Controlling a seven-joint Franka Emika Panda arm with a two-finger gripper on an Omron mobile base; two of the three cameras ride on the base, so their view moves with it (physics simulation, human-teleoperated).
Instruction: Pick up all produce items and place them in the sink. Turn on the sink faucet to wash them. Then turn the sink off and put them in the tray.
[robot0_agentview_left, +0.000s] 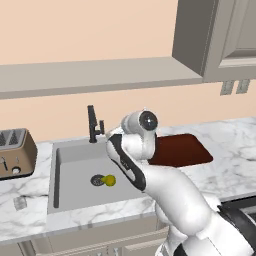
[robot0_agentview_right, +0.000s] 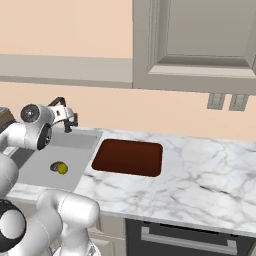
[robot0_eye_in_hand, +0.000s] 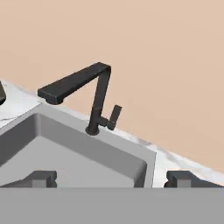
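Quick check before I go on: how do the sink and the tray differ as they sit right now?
The sink is a grey basin sunk into the counter; the tray is dark red-brown with only a low rim. The sink is larger than the tray. The sink holds a yellow fruit beside its drain; the tray holds nothing. Both are rectangular and sit side by side.

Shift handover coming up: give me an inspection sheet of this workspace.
Surface: white marble counter.
Job's things: yellow fruit lies in the sink beside the drain; black faucet stands at the back rim, no water seen; red-brown tray sits right of the sink.
Clutter: toaster left of the sink.
Grippers: gripper open, holding nothing, facing the faucet.
Cables: nothing seen.
Surroundings: wall cabinet, outlets.
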